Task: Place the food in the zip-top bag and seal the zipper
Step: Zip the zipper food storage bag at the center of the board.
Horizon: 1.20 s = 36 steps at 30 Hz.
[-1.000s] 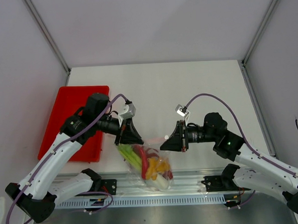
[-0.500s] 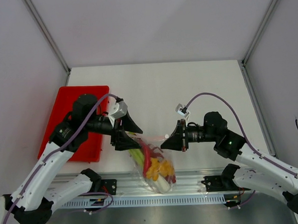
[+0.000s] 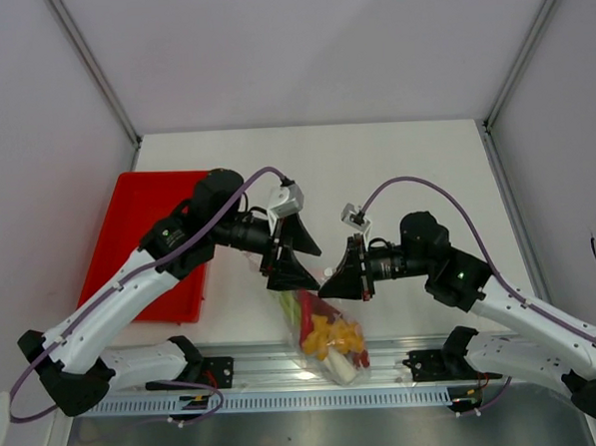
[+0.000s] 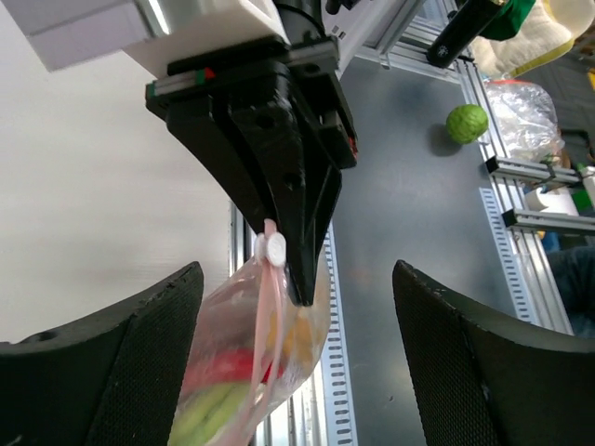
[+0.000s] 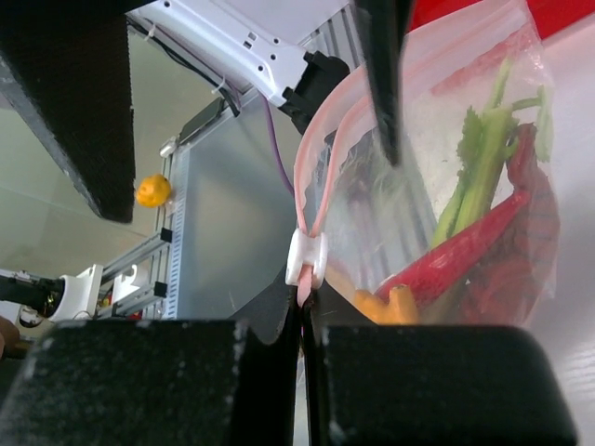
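The zip-top bag (image 3: pixel 324 332) hangs over the table's near edge, and the food (image 5: pixel 465 232) inside it shows green stalks, a red chili and yellow-orange pieces. My right gripper (image 3: pixel 326 286) (image 5: pixel 305 321) is shut on the end of the pink zipper (image 5: pixel 316 177), just below the white slider (image 5: pixel 306 258). Past the slider the two pink strips part. My left gripper (image 3: pixel 315 267) (image 4: pixel 293 279) is open and straddles the bag's top near the slider (image 4: pixel 272 247). Its left finger stands close beside the bag (image 4: pixel 232 372), and I cannot tell if they touch.
A red tray (image 3: pixel 128 222) lies on the left of the white table. An aluminium rail (image 3: pixel 286 383) runs along the near edge under the hanging bag. Off the table there is a green ball (image 4: pixel 468 123) and an orange ball (image 5: pixel 152 190).
My left gripper has let go of the bag's edge, opened, and moved right toward the right gripper. The bag has swung right and hangs from the right gripper alone.
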Motion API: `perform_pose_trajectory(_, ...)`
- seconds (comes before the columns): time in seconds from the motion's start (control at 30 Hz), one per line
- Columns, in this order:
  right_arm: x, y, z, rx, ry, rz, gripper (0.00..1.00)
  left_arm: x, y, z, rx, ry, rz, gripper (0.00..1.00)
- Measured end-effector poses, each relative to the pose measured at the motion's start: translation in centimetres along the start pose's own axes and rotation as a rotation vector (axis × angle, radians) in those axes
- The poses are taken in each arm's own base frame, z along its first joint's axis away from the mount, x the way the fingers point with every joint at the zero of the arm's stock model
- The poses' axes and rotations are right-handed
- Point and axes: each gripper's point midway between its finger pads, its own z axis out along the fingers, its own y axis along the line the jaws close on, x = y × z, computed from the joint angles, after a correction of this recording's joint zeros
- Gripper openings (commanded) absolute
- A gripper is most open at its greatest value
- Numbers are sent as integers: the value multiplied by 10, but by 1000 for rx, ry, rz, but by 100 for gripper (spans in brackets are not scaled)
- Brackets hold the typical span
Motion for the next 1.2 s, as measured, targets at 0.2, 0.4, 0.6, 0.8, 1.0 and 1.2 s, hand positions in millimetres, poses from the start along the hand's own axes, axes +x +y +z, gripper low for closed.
perform_pose_trajectory(0.2, 5, -3, 2, 8, 24, 4, 0, 0, 9, 16, 35, 28, -68, 64)
perform_pose_trajectory(0.4, 5, -3, 3, 10, 33, -4, 0, 3, 13, 26, 75, 56, -111, 60)
perform_pose_trajectory(0.6, 5, -5, 2, 20, 38, -22, 0, 4, 8, 27, 103, 61, -131, 48)
perform_pose_trajectory(0.8, 7, -7, 1, 33, 45, -28, 0, 6, 7, 28, 106, 67, -147, 30)
perform_pose_trajectory(1.0, 7, -7, 0, 37, 50, -27, 0, 11, 8, 27, 95, 86, -168, 32)
perform_pose_trajectory(1.2, 7, -7, 0, 40, 50, -27, 0, 19, 12, 28, 74, 111, -195, 38)
